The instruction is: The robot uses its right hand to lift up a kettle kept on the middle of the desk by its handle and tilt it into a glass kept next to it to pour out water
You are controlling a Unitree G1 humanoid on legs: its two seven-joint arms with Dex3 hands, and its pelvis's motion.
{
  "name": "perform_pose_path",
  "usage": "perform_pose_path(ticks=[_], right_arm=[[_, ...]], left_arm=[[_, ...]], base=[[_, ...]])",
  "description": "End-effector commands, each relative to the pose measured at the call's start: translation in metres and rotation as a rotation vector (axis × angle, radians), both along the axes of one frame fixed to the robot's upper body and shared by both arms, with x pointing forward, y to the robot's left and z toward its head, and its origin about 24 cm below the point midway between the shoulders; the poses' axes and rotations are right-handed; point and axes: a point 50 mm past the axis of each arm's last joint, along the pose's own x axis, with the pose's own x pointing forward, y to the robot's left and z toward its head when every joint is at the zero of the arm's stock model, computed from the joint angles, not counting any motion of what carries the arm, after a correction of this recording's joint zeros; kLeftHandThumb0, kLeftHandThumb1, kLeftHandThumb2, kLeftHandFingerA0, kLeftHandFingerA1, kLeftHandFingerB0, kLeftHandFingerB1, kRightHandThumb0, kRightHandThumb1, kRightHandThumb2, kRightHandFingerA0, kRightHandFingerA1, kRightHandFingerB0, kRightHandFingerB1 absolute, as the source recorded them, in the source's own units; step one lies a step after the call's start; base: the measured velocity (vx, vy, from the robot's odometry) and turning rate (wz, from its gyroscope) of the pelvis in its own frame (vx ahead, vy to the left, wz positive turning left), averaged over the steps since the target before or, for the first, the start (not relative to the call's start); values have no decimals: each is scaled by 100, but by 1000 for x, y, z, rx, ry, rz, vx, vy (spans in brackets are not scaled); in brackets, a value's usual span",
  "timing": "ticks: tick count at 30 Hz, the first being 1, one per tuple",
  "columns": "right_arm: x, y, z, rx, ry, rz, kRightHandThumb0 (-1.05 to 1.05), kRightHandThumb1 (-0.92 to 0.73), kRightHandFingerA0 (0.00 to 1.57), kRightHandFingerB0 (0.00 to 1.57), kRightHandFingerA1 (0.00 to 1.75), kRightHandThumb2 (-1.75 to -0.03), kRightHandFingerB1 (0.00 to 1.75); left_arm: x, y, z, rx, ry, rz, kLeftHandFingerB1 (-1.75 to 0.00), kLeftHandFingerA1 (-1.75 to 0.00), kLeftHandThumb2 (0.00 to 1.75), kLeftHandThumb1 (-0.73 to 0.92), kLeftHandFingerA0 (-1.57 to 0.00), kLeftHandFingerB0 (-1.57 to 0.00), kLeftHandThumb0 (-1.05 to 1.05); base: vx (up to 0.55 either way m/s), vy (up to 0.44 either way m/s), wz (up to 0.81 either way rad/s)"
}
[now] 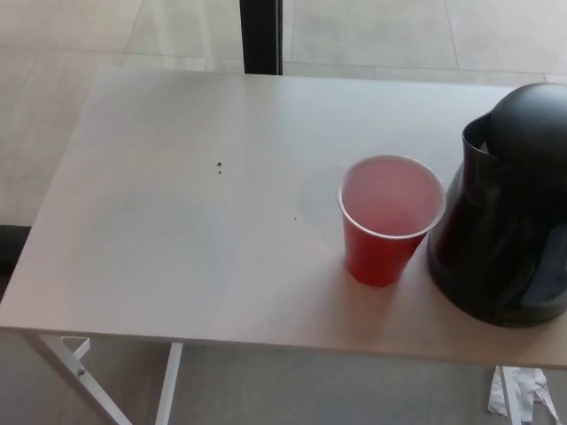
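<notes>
- Near the front edge of the desk (177,266), a red cup (390,221) is seen standing upright; in place of the glass named in the task, a plastic party cup with a pale inside is shown. Whether anything is in it cannot be told.
- Just beside the cup, toward the right edge of the picture, the black kettle (509,221) is set on the desk, partly cut off by the frame. The two appear nearly touching, though actual contact cannot be confirmed.
- The kettle is seen as a rounded, glossy dark body with a domed lid and a spout lip turned toward the cup.
- Its handle is not shown; it is judged to lie out of frame on the right, where hold should be taken.
- The kettle is judged stiff, smooth and heavy if filled, so a firm wrap around the handle is called for; the cup is judged light and easily tipped.
- Neither hand is in view, so the state of the fingers cannot be told.
- Farther back, bare desk and pale floor are seen.
</notes>
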Motion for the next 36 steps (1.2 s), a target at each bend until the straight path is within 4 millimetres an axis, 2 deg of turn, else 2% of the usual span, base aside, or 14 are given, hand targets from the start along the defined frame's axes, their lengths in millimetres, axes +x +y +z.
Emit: perform_pose_path(ticks=[1,2,4,5,11,13,14,17,18,21,22,26,28,36], right_arm=[[-1,-17,27,84,-209,-29,-69,-49,23,0,77,-88,45],[-2,-21,30,87,-226,-56,-70,-66,9,0,101,-59,49],[-1,-23,32,95,-244,-78,-72,-66,0,0,93,-58,50],[3,-30,47,85,-325,-88,-87,-56,1,0,67,-90,30],[31,-42,98,41,-582,-40,-84,-55,1,1,64,-92,37],[51,-47,130,-65,-637,22,-43,-32,4,4,58,-96,57],[57,-47,141,-62,-662,41,-89,-54,14,3,73,-92,55],[77,-44,175,-64,-758,107,-91,-50,23,12,73,-88,60],[85,-41,187,-71,-803,131,-90,-61,33,19,73,-59,61],[106,-30,216,-52,-869,244,-88,-58,33,25,64,-58,59],[114,-24,223,-22,-889,288,-88,-46,28,25,62,-83,59],[130,-9,234,-12,-798,417,-84,-54,16,17,54,-57,43],[143,2,233,-47,-675,533,-78,-47,1,12,45,-86,22],[166,33,223,-89,-530,641,-63,-39,5,0,47,-81,32]], left_arm=[[3,7,11,-61,-87,-14,-41,-54,60,66,-56,-47,-63],[4,7,11,-62,-87,-16,-42,-53,60,66,-55,-47,-63],[4,7,11,-63,-88,-17,-42,-54,60,67,-55,-45,-63],[3,7,11,-61,-85,-7,-41,-52,59,66,-54,-45,-64],[2,8,9,-76,-90,12,-41,-52,60,66,-54,-43,-64],[4,8,10,-80,-92,13,-41,-53,60,66,-55,-43,-63],[4,8,9,-86,-94,15,-40,-52,60,65,-54,-42,-63],[3,7,9,-88,-91,6,-40,-50,60,65,-50,-41,-65],[3,7,9,-89,-95,5,-41,-51,59,66,-52,-43,-64],[4,7,8,-91,-92,18,-41,-52,60,65,-54,-43,-63],[4,7,8,-93,-94,19,-41,-52,60,65,-53,-42,-63],[4,7,8,-81,-89,2,-41,-51,60,66,-53,-41,-63],[4,5,7,-96,-96,-3,-41,-52,60,65,-53,-40,-65],[3,6,8,-114,-117,31,-41,-51,59,64,-53,-43,-64]], base=[[0,0,0],[0,0,0],[0,0,0],[0,0,0],[0,0,0],[0,0,0],[0,0,0],[0,0,0],[0,0,0],[0,0,0],[0,0,0],[0,0,0],[0,0,0],[0,0,0]])
